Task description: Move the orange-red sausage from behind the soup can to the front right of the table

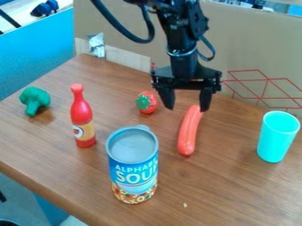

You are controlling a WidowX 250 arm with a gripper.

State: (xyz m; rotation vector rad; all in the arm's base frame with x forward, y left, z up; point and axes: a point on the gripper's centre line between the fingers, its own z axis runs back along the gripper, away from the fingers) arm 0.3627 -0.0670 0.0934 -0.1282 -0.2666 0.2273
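My gripper (187, 106) hangs over the back middle of the table, pointing down and open, with nothing between its fingers. Just below and in front of it lies a red-orange sausage (189, 132), its far end near the right finger. A red strawberry with a green top (147, 102) rests left of the left finger, apart from it. Farther left stands a red bottle with a tan label (82, 117), and a green broccoli (35, 100) lies near the left edge. A blue soup can (133, 165) stands at the front middle. On the right is an upright cyan cup (277, 136).
The wooden table (230, 194) has its edge running along the lower left. A cardboard wall (254, 48) with red lines rises behind it, and a blue panel (35, 53) borders the left. A silver piece (96, 45) is at the wall's foot.
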